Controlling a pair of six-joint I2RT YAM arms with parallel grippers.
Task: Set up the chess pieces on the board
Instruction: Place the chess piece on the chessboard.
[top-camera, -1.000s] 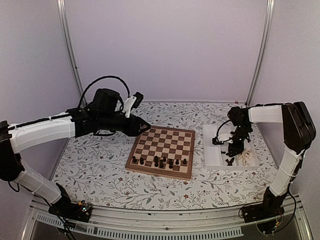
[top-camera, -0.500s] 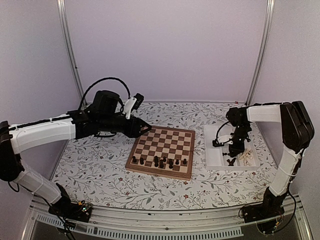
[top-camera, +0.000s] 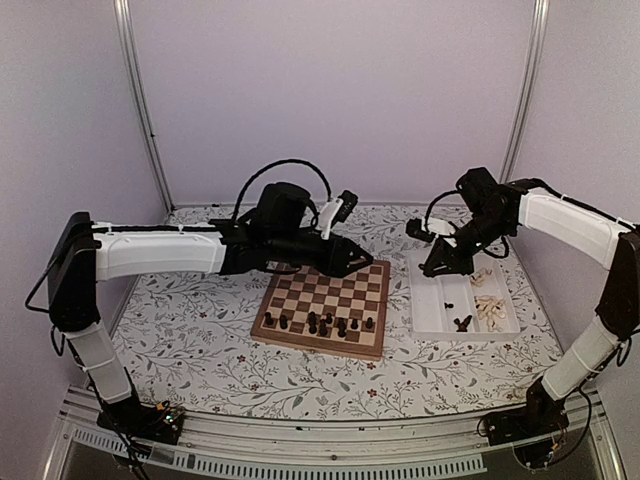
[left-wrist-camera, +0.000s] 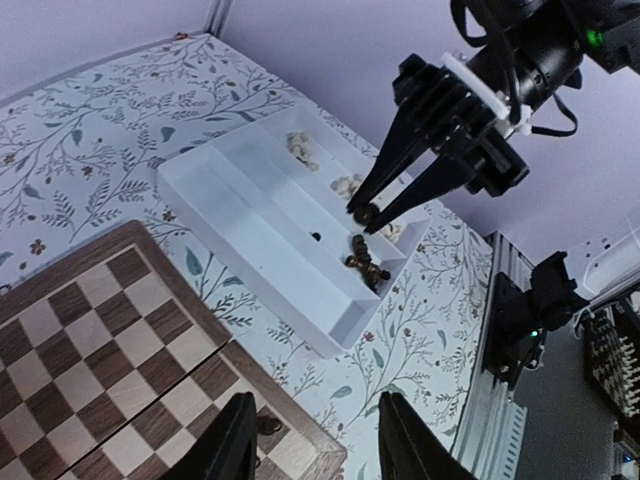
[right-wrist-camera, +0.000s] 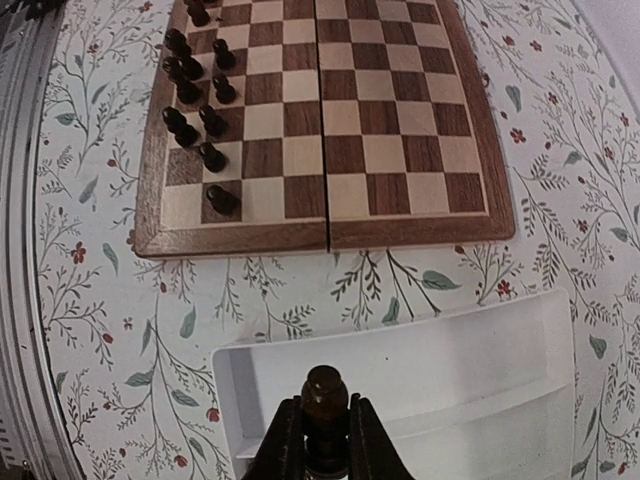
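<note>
You have the board (top-camera: 323, 305) in the middle of the table (top-camera: 180, 340), the tray (top-camera: 428, 310) just right of it. Chess pieces (top-camera: 320, 323) stand on the board's near rows; more pieces (top-camera: 489, 308) lie in the tray's right compartments. Above the tray's left part, your right gripper (top-camera: 432, 268) pinches a lone piece (right-wrist-camera: 323, 387).

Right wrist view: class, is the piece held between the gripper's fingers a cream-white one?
No, the chess piece pinched in the right gripper is dark brown.

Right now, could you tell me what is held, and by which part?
The right gripper pinches a dark chess piece by its lower body; the left gripper holds nothing.
</note>
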